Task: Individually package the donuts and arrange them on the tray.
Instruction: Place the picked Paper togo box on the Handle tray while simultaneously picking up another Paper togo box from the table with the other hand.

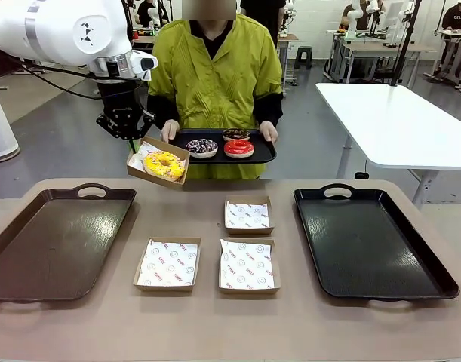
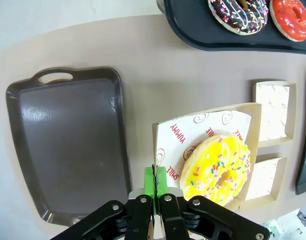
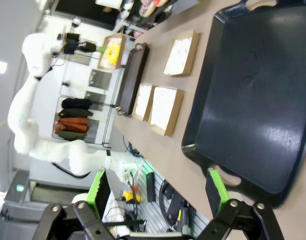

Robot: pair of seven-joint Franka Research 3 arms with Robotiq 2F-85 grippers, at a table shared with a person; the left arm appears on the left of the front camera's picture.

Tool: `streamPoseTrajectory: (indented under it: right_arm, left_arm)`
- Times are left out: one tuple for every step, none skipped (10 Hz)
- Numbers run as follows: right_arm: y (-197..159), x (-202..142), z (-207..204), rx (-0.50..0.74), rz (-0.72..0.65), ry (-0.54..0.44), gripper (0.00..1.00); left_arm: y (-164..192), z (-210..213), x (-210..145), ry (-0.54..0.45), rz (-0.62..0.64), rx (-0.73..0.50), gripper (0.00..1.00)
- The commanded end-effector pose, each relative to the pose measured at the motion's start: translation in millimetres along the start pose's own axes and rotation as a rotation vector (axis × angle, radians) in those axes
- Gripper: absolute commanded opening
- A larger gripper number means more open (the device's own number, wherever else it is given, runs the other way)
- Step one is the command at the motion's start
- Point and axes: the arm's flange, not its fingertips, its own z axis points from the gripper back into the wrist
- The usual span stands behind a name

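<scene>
The left fingers are clenched on the thin rim of a shallow brown cardboard box, its wall pinched between the green pads. The box hangs clear of the tan tabletop, lined with white printed paper; the yellow donut, a thick iced ring flecked with coloured sprinkles, lies in it just past the fingertips. Below these fingers and to one side sits the brown tray, a smooth rounded rectangle with a raised lip and a cut-out handle, its flat floor open; a strip of tabletop runs between its edge and the box. Beyond the box a person's hands grip the ends of the person's tray. It carries the chocolate donut with purple-white sprinkles, the glossy red donut and the dark chocolate donut, close together. Three more paper-lined boxes rest on the tabletop with gaps between them. The right fingers are spread wide, grasping nothing; the black tray lies just ahead of them, glossy and lipped, its handle end by one pad.
</scene>
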Motion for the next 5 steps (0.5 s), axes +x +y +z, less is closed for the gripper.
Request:
streamPoseTrajectory:
  right_arm:
    - [38, 48, -25, -0.107, -0.046, 0.007, 1.0]
    - [63, 69, -36, -0.144, -0.045, 0.026, 1.0]
    - [89, 89, -49, -0.203, -0.023, 0.037, 1.0]
    - [113, 110, -65, -0.262, -0.008, 0.044, 1.0]
    - [133, 131, -89, -0.326, -0.005, 0.067, 1.0]
  left_arm:
    - [37, 16, 4, 0.027, -0.003, -0.033, 0.01]
    - [57, 25, 1, 0.051, -0.017, -0.052, 0.01]
    - [79, 32, -8, 0.06, -0.017, -0.057, 0.01]
    - [101, 37, -16, 0.063, -0.015, -0.032, 0.01]
    - [127, 35, -22, 0.065, 0.003, -0.021, 0.01]
